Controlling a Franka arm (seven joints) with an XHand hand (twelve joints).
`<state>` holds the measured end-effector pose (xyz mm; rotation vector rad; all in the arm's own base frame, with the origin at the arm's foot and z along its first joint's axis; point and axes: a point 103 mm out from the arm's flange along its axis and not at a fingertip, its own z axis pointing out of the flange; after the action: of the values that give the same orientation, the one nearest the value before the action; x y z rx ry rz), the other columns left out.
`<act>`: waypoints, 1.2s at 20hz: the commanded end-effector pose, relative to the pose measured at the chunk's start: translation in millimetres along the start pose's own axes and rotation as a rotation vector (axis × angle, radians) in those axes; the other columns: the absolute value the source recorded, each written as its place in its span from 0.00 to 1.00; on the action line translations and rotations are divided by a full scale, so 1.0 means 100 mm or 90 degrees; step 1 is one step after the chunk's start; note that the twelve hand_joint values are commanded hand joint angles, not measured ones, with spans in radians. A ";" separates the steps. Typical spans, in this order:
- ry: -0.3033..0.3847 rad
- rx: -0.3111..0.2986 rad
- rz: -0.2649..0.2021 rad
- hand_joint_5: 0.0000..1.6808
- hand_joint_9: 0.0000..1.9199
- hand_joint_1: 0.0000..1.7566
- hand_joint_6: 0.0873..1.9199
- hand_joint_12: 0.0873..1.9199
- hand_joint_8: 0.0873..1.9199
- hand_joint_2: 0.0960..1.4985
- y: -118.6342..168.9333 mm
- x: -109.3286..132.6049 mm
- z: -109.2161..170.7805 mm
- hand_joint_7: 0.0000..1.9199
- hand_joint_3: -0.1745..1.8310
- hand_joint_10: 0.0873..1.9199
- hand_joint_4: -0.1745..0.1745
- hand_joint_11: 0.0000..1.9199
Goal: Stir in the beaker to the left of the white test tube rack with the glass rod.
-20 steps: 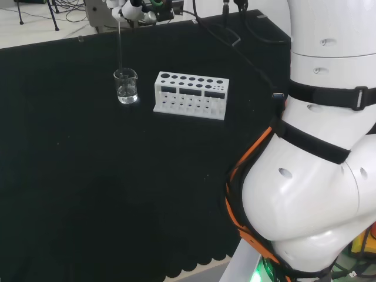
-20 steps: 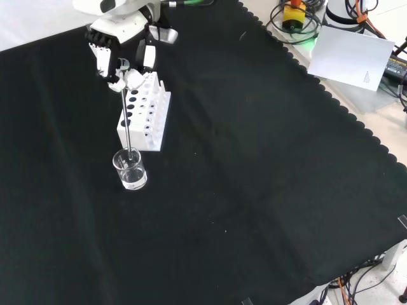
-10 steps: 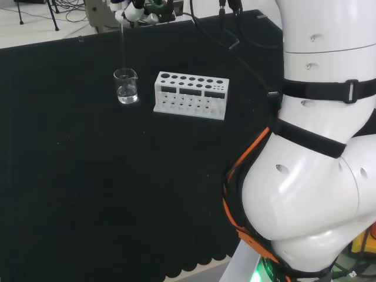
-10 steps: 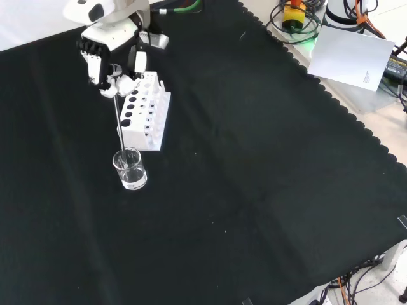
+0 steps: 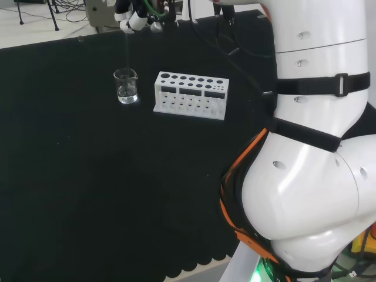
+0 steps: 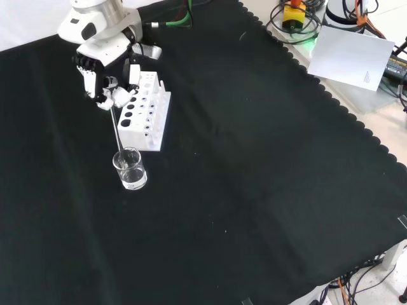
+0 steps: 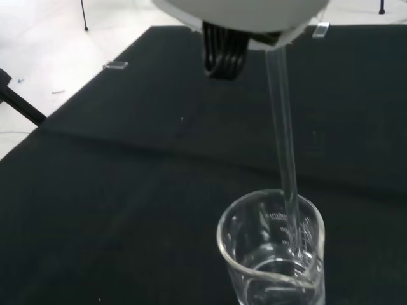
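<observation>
Fingers (image 6: 102,95) curl round rod (image 6: 119,130) top. We see hand (image 6: 102,73) high above beaker (image 6: 130,169), left of rack (image 5: 191,94) in head view; rod near-upright, tip inside beaker rim.

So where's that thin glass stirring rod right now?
The thin clear glass rod hangs from the hand in the front view, its lower end inside the small clear glass beaker beside the white test tube rack.

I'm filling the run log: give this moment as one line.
hand: shut on glass rod | rod tip: inside beaker | beaker: clear liquid, beside white test tube rack | stage: stirring
</observation>
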<state>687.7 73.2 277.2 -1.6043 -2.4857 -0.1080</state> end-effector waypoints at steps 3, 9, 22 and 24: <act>0.008 0.035 0.025 0.63 0.89 0.74 0.40 0.40 0.62 0.42 -0.08 -0.21 0.14 0.60 0.47 0.47 0.00 0.92; 0.014 0.040 0.022 0.63 0.89 0.74 0.40 0.41 0.62 0.42 -0.15 -0.11 0.23 0.60 0.47 0.47 0.00 0.92; 0.010 0.053 -0.020 0.63 0.89 0.74 0.40 0.41 0.62 0.42 0.02 0.46 0.35 0.60 0.47 0.47 0.00 0.92; 0.008 0.051 -0.024 0.63 0.89 0.74 0.40 0.41 0.62 0.42 0.07 0.48 0.32 0.60 0.47 0.47 0.00 0.92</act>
<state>666.0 112.1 249.9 -1.5334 -2.4592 -0.0234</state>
